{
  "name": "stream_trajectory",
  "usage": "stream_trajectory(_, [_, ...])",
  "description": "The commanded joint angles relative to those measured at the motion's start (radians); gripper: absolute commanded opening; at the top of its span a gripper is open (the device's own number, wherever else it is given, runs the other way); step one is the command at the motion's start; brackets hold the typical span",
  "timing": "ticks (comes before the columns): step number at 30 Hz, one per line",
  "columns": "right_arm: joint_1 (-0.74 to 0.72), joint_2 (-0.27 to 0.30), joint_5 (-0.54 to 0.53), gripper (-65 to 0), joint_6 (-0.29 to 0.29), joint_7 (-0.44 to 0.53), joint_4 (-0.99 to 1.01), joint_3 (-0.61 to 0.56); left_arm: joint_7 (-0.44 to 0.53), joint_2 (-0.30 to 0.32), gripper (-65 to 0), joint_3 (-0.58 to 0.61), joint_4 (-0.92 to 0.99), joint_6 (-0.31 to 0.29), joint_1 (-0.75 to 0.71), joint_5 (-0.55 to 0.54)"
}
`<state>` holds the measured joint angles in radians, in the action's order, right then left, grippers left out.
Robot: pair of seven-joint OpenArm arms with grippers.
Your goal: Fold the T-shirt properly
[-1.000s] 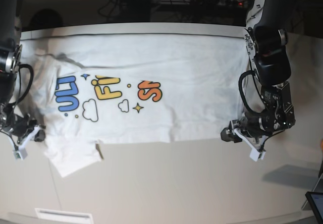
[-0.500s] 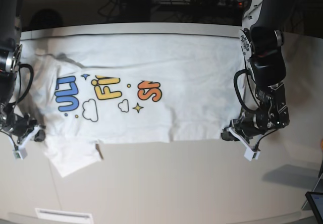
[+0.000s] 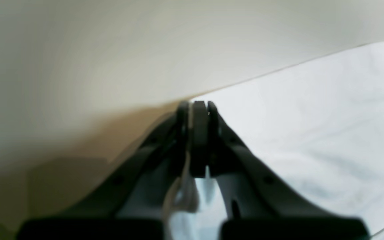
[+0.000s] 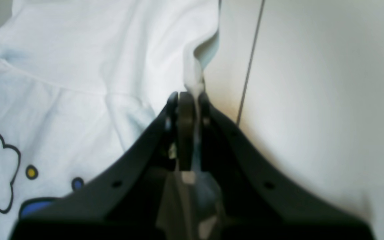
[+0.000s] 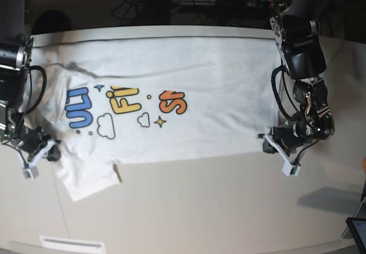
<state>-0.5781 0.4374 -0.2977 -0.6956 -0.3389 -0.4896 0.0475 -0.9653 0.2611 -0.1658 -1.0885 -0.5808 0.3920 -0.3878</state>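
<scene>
On the table (image 5: 189, 202), the soft, floppy T-shirt (image 5: 189, 76) is pinched at both near corners by the left gripper (image 5: 267, 143) and right gripper (image 5: 50, 151) (best grabbed there).

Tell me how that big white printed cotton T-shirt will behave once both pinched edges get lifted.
Probably floppy: the white printed T-shirt already lies wrinkled. Held only by the left gripper and right gripper, its middle would likely sag. It looks thin, so probably light.
</scene>
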Motion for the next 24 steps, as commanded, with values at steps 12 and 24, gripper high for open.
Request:
stream_trajectory(12, [-0.009,0.022,-0.022,-64.9,-0.003,0.013,-0.14,0.159,-0.1,0.028,-65.0,-0.007,-0.27,-0.008,-0.026,-0.021])
stream_trajectory(24, [0.099,0.077,-0.027,-64.9,-0.003,-0.045,-0.263,0.163,-0.179,0.028,-65.0,-0.001,-0.47,-0.009,-0.11,-0.021])
